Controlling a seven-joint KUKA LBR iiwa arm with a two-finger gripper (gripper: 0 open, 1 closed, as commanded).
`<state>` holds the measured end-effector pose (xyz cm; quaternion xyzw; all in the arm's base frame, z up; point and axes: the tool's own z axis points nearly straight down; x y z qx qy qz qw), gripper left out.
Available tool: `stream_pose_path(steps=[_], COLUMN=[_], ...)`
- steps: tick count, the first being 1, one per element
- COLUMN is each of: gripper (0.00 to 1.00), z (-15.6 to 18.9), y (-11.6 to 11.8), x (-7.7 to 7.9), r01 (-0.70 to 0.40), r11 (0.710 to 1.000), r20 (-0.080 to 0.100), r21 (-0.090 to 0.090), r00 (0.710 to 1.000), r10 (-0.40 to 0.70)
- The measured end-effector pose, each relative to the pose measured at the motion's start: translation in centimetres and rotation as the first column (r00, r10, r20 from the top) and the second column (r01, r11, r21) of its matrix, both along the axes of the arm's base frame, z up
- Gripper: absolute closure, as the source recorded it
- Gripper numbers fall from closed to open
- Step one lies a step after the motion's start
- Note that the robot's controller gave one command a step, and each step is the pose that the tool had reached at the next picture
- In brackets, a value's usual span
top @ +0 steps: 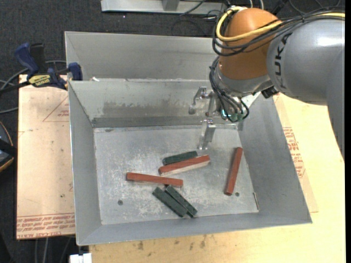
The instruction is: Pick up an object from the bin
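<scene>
The grey metal bin point(82, 163) holds a handful of flat sticks scattered over its floor, one of them close to its right wall. The arm point(307, 53) comes in from the right, its orange wrist cover point(247, 37) over the bin's back right part, and the end effector point(205, 144) hangs straight down from it. Whether it is open or closed cannot be told from this angle, and no stick is seen in its grip.

This looks like the approach step: the end effector is low in the bin but not yet set on anything.

Nearest to it are two sticks lying side by side just below and to its left: a dark green stick point(180, 158), whose right end is close under the tip, and a reddish-brown stick point(185, 165) touching it along the front. A red stick point(233, 171) lies almost upright in the view to the right, a little apart. Another red stick point(154, 179) and a pair of dark green sticks point(174, 201) lie further forward.

The next move probably calls for a short shift toward the green stick's end, lining up across its narrow width, then a descent.
</scene>
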<state>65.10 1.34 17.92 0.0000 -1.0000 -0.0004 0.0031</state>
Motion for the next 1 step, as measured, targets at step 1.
stream_pose_path(steps=[1], gripper=[0.0], z=[0.51], y=[0.0], x=[0.17], r01=[0.0], r11=[1.0], r20=[0.008], r21=[0.0], r00=[1.0], r10=[0.0])
